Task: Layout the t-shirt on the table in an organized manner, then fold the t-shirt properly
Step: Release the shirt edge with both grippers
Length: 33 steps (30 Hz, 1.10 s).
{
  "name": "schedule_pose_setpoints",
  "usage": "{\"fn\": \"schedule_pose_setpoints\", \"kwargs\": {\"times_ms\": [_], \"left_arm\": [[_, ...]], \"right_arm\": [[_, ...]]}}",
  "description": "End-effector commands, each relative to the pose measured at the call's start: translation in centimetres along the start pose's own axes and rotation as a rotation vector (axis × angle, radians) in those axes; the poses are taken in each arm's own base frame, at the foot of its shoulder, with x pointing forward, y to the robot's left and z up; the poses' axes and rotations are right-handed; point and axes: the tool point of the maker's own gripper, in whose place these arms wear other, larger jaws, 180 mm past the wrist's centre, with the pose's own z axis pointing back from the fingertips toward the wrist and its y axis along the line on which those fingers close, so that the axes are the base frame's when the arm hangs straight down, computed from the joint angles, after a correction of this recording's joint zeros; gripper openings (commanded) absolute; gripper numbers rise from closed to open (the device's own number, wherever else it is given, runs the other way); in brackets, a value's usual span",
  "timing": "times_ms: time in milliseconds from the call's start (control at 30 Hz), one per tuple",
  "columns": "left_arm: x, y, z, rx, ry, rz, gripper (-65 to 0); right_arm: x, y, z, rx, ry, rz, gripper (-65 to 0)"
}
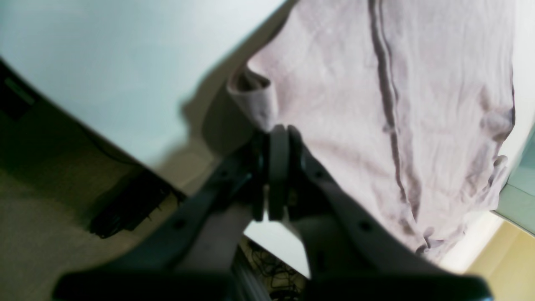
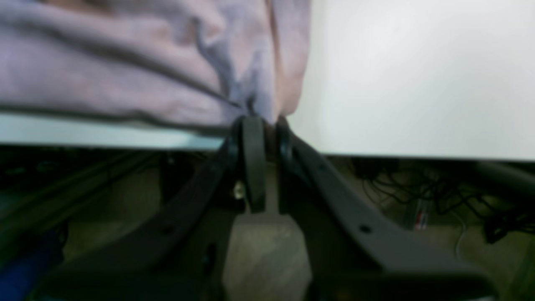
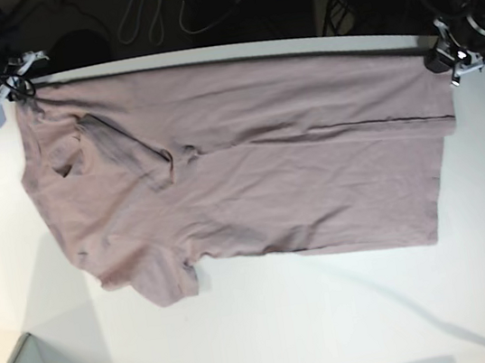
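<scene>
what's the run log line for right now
left gripper: shut on t-shirt | right gripper: shut on t-shirt | fold: unfinished

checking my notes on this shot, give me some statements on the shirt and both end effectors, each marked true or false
1. The t-shirt lies on the white table. True.
2. The left end effector is wide open and away from the cloth. False: it is shut on the t-shirt.
3. The right end effector grips the t-shirt. True.
4. The t-shirt is bright green. False: it is dusty mauve.
5. The t-shirt is already folded into a neat small square. False: it is spread wide, with wrinkles.
</scene>
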Motion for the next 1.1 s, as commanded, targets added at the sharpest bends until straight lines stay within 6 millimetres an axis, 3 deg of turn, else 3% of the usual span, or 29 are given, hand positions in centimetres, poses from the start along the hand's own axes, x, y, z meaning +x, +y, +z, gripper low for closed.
{"fn": "schedule_pose_setpoints", "kwargs": {"times_ms": [0, 300, 500, 633, 733, 800, 933, 1067], "left_arm": [[1.1, -0.7, 0.5, -0.018, -0.020, -0.015, -65.0], [0.7, 0.2, 0.8, -0.001, -0.014, -0.014, -65.0], [0.6, 0.1, 0.7, -0.002, -0.006, -0.017, -64.2], [0.6, 0.2, 0.8, 0.000, -0.006, -0.016, -55.2], [0.6, 0.2, 0.8, 0.001, -0.006, -0.016, -45.5], [0.6, 0.3, 0.8, 0.005, -0.005, -0.018, -40.4], [0.9, -0.2, 1.0, -0.004, -0.018, -0.028, -32.0], [3.1, -1.5, 2.5, -0.037, -0.098, -0.045, -24.2]], "right_arm": [[0.8, -0.6, 0.4, -0.013, -0.032, 0.007, -65.0], [1.0, -1.1, 0.5, -0.021, -0.034, 0.019, -64.4], [1.5, -1.5, 0.7, -0.029, -0.043, 0.031, -47.9], [1.8, -1.9, 0.7, -0.036, -0.046, 0.037, -42.4], [1.9, -2.0, 0.8, -0.039, -0.050, 0.036, -41.2], [1.8, -3.1, 1.2, -0.070, -0.055, 0.012, -41.3], [3.8, -6.3, 1.9, -0.158, -0.123, -0.059, -40.6], [6.4, -7.9, 2.2, -0.197, -0.190, -0.086, -33.4]]}}
